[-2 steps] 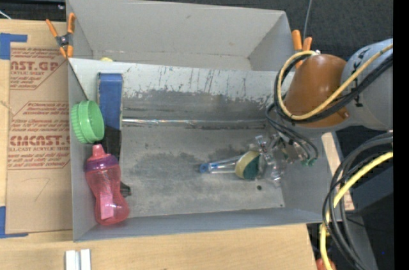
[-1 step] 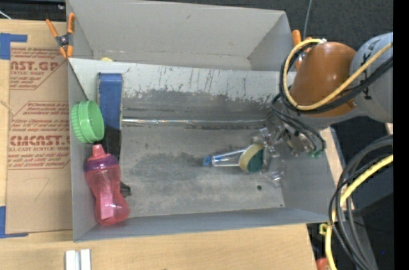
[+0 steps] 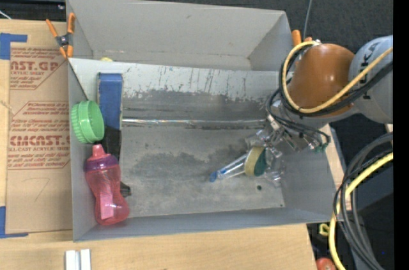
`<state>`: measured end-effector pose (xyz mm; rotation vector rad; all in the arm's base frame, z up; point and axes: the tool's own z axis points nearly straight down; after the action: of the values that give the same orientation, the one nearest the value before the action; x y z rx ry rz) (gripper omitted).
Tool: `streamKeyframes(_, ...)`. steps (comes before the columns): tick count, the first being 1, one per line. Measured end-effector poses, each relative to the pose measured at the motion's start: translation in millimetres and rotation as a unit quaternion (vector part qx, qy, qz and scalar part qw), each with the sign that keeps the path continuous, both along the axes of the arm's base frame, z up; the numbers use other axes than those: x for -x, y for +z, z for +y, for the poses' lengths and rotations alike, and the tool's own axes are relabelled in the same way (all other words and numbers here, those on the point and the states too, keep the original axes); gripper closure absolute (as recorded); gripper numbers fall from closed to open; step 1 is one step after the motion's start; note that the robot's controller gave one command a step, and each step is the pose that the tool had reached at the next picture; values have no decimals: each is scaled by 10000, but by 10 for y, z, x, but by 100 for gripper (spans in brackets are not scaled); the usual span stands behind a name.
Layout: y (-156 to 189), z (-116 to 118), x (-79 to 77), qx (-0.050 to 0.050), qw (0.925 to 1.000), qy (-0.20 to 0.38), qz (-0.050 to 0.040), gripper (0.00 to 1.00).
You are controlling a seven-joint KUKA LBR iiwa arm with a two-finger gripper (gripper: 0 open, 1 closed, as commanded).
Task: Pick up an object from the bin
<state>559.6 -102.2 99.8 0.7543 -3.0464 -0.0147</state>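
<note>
My gripper is low at the right end of the bin floor, under the arm's brown dome. Its metal fingers stand on either side of the round tan and dark green head of a small tool, whose pale blue handle lies out to the left on the floor. The head sits between the fingers; whether they press on it is not visible.
Along the bin's left wall lie a pink bottle, a green round lid and a blue flat block with a dark piece below it. The arm and its cables crowd the right wall.
</note>
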Motion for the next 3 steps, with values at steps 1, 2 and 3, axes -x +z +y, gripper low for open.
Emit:
streamKeyframes(1,-246,20,57,2,9940,-1092,-26,100)
streamKeyframes(2,-277,-43,53,-4,9999,114,-4,100)
streamKeyframes(3,63,-8,68,-21,10000,64,42,100)
